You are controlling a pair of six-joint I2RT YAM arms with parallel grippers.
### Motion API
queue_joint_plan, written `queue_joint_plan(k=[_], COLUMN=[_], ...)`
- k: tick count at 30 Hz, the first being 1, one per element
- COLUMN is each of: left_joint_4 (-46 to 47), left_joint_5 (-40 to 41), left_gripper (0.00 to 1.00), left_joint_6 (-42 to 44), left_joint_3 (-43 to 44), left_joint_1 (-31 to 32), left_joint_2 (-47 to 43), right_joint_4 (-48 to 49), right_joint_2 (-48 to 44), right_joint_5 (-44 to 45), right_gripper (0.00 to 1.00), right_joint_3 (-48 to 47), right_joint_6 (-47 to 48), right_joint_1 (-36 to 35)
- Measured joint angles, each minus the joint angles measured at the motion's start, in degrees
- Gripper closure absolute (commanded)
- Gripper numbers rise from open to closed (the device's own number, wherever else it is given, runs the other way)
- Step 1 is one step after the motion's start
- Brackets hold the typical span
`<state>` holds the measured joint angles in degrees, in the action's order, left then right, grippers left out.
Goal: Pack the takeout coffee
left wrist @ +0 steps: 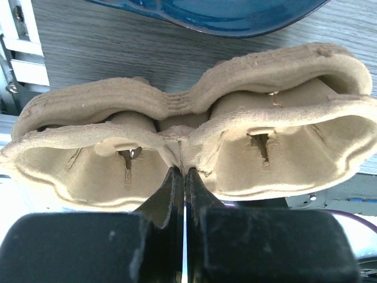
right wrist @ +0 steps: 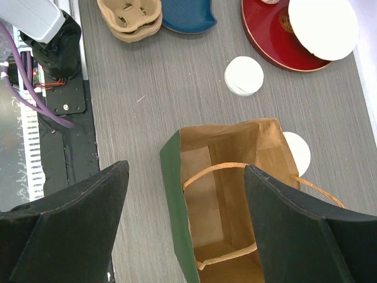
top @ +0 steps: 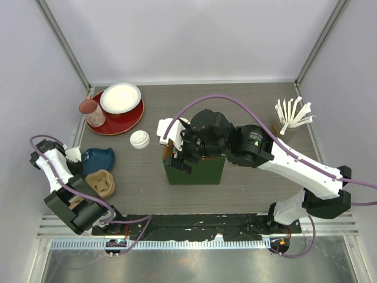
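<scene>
Directly above the green paper bag [top: 194, 171], your right gripper [right wrist: 185, 167] is tilted well to the side, jaws spread; left of the bag, your left gripper [left wrist: 184, 177] pinches the pulp cup carrier [left wrist: 265, 118].

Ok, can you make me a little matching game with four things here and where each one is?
Things: 1 cardboard cup tray; 2 paper bag; 3 white bowl; 4 blue dish.
Places: A on the red plate; B under the open right gripper; C pinched by the left gripper; D lying beside the tray.
Pairs: 1-C, 2-B, 3-A, 4-D.
</scene>
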<state>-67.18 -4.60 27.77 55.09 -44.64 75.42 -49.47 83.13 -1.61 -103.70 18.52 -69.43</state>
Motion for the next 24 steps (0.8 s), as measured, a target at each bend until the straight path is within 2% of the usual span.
queue_joint_plan(k=[5,7,9,16,24], left_joint_4=[-3.04,-3.56,-3.69,-5.81,-8.96], left_joint_5=[-1.11,-1.6,-1.64,-2.27,-6.21], left_gripper=[0.89,0.91,1.0,1.0,1.0], left_joint_6=[1.05,1.31,1.46,1.95,1.9], left_joint_3=[3.93,4.98,5.09,6.51,22.82], left_joint_1=[0.0,0.0,0.0,0.0,1.46], left_joint_2=[-1.22,-1.49,-1.46,-1.07,-3.32], right_joint_4=[-0.48,-0.61,-0.79,-1.46,-1.68], right_joint_2=[0.0,0.0,0.0,0.0,0.66], right_joint_5=[0.0,0.0,0.0,0.0,0.55], right_gripper=[0.16,0.16,0.16,0.16,0.16], right_joint_3=[0.0,0.0,0.02,0.0,-3.13], right_joint_6=[0.22,0.24,0.28,0.37,-1.64], right_joint_1=[0.0,0.0,0.0,0.0,0.0])
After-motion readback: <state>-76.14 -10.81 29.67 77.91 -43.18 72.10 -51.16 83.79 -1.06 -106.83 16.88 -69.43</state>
